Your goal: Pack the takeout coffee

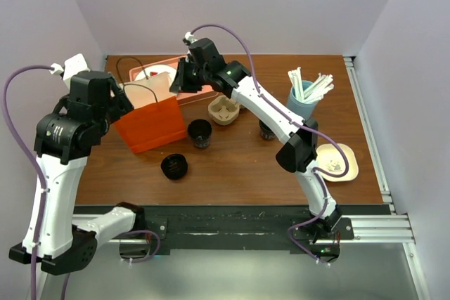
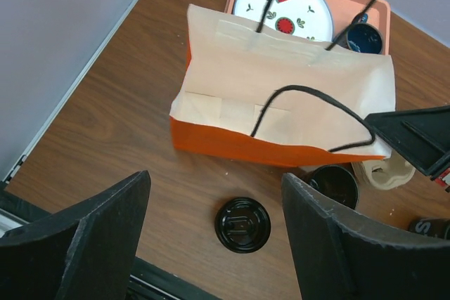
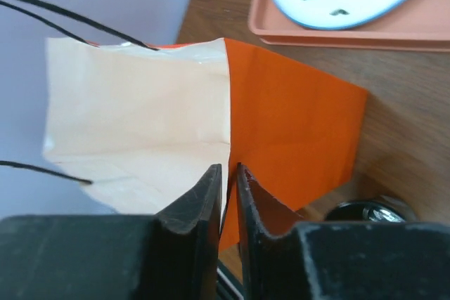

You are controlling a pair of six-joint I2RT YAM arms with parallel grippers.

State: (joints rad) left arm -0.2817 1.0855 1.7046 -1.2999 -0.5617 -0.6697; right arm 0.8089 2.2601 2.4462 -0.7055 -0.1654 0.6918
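The right pincer (image 3: 226, 173) is clamped on the far right rim of the orange bag (image 3: 295, 117). It should pull gently so the mouth gapes without tearing. The left pincer (image 2: 214, 187) hangs apart.

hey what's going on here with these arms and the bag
Two robot arms are readying an orange paper bag for packing. The right gripper pinches the bag's rim, while the left gripper hangs open above the table beside it. The bag looks empty: a lidless dark cup and a loose black lid sit on the table in front of it, and what looks like the takeout coffee stands half hidden behind the right arm.
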